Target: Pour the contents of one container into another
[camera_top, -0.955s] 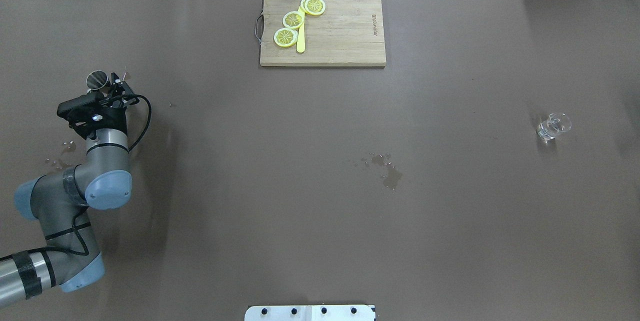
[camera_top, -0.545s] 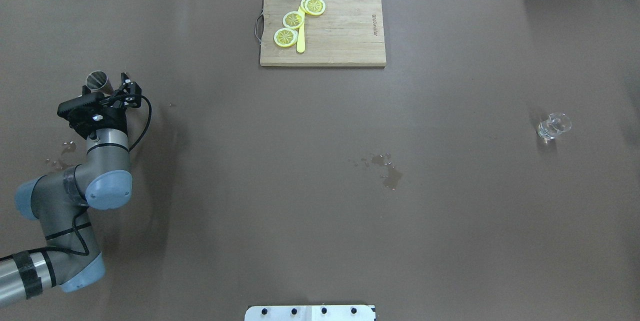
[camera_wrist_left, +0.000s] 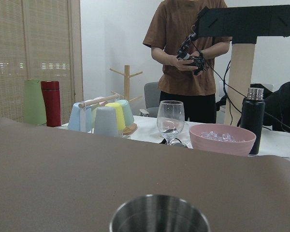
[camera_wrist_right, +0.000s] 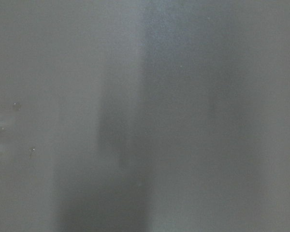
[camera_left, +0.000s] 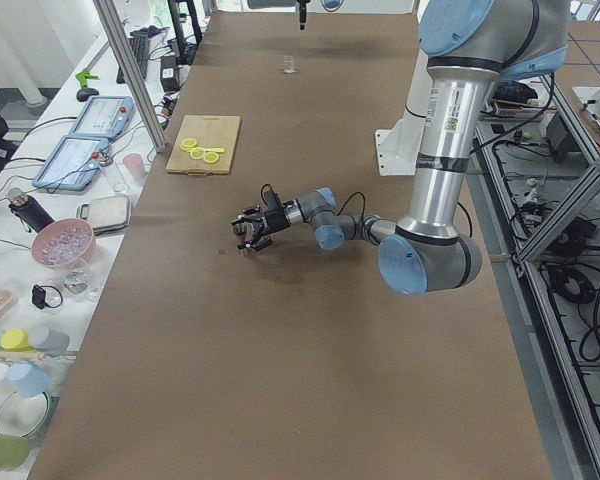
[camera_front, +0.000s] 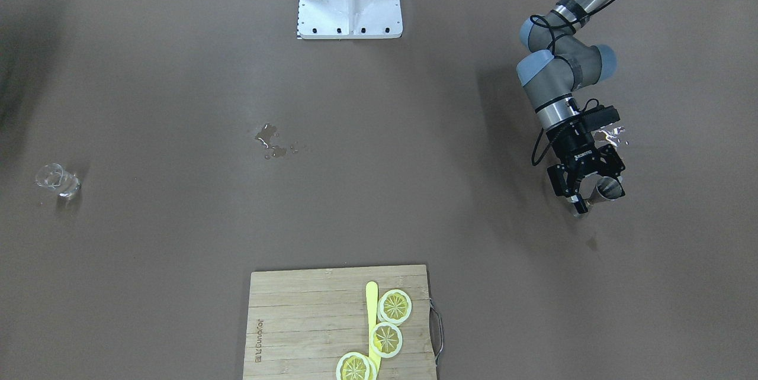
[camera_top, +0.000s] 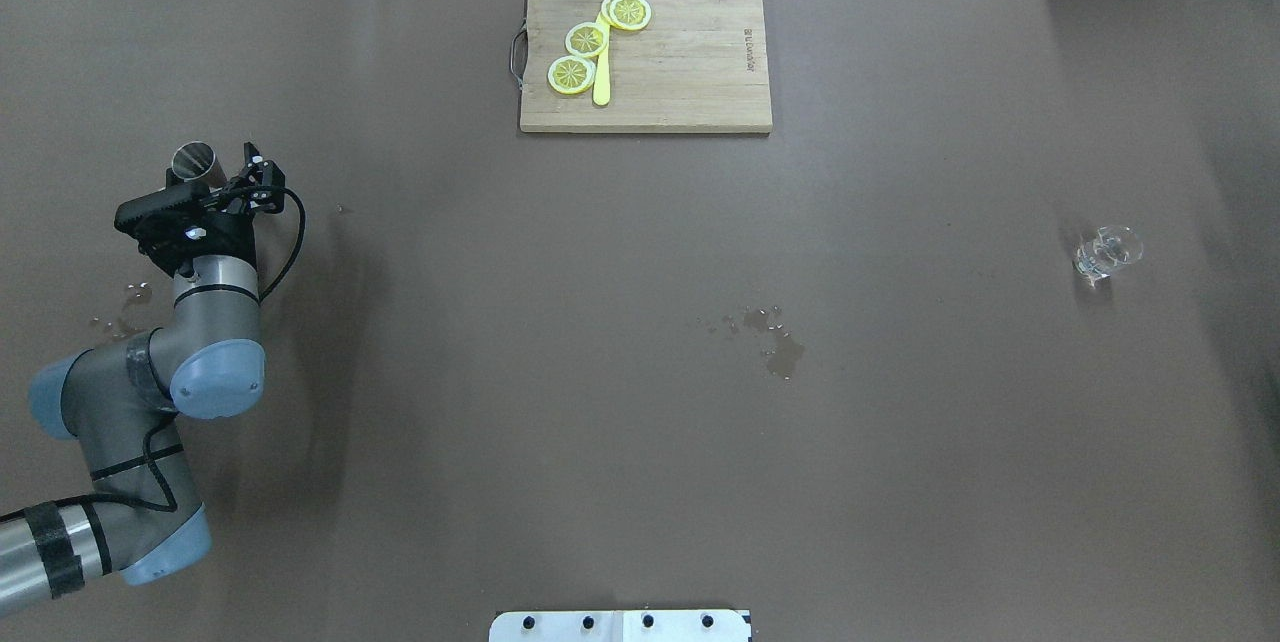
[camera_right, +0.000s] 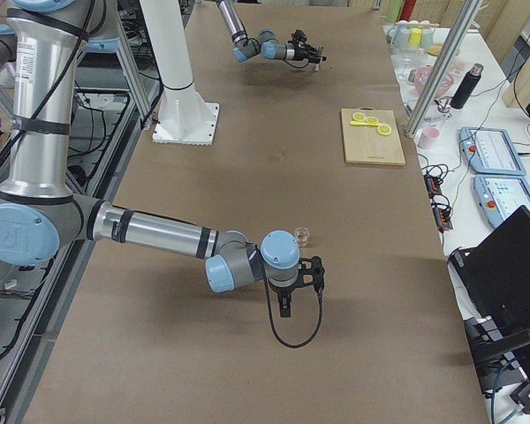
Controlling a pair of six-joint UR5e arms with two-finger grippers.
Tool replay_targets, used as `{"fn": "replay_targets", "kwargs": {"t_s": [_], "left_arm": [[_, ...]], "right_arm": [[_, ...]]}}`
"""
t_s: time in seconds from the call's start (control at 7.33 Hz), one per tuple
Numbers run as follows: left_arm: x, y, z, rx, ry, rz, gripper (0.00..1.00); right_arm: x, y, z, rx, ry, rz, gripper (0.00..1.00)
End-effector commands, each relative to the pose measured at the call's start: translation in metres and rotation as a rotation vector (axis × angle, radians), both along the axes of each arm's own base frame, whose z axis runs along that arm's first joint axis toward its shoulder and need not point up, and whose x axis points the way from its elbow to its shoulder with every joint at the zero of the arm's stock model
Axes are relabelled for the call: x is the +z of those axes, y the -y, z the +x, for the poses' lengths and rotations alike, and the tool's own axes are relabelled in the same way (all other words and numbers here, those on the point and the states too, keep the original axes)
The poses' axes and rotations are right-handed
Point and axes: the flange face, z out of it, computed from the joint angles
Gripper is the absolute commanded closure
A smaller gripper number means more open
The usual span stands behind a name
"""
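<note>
A steel cup (camera_top: 193, 160) stands upright on the brown table at the far left. Its rim (camera_wrist_left: 159, 212) fills the bottom of the left wrist view. My left gripper (camera_top: 210, 174) is open around it, with the fingers apart on either side of the cup (camera_front: 610, 189) and not clamping it. A small clear glass (camera_top: 1105, 252) stands far off at the right side of the table. My right gripper (camera_right: 289, 287) shows only in the side views, pointing down at the table near the glass (camera_right: 302, 235). I cannot tell whether it is open or shut.
A wooden cutting board (camera_top: 690, 72) with lemon slices (camera_top: 587, 39) and a yellow knife lies at the back centre. Small puddles (camera_top: 775, 342) wet the table's middle, and more drops (camera_top: 125, 307) lie beside the left arm. A person (camera_wrist_left: 191, 53) stands beyond the table's back edge.
The left gripper's fingers have spread apart, letting go of the steel cup. The cup stays in its place.
</note>
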Motion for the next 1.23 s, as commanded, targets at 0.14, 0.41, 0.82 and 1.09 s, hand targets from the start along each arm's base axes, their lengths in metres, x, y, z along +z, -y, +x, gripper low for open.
{"fn": "replay_targets", "kwargs": {"t_s": [0.14, 0.41, 0.82, 1.09], "left_arm": [[-0.019, -0.011, -0.022, 0.002, 0.021, -0.012, 0.03], [-0.028, -0.018, -0.035, 0.021, 0.034, -0.010, 0.03], [-0.084, -0.033, -0.075, 0.113, 0.018, -0.070, 0.03], [-0.120, -0.039, -0.087, 0.214, 0.034, -0.112, 0.03]], "right_arm": [[-0.053, -0.003, 0.015, 0.029, -0.059, -0.218, 0.00], [-0.079, -0.004, 0.014, 0.023, -0.121, -0.221, 0.00], [-0.080, -0.001, 0.012, 0.017, -0.111, -0.211, 0.00], [-0.084, 0.001, 0.012, 0.017, -0.106, -0.203, 0.00]]}}
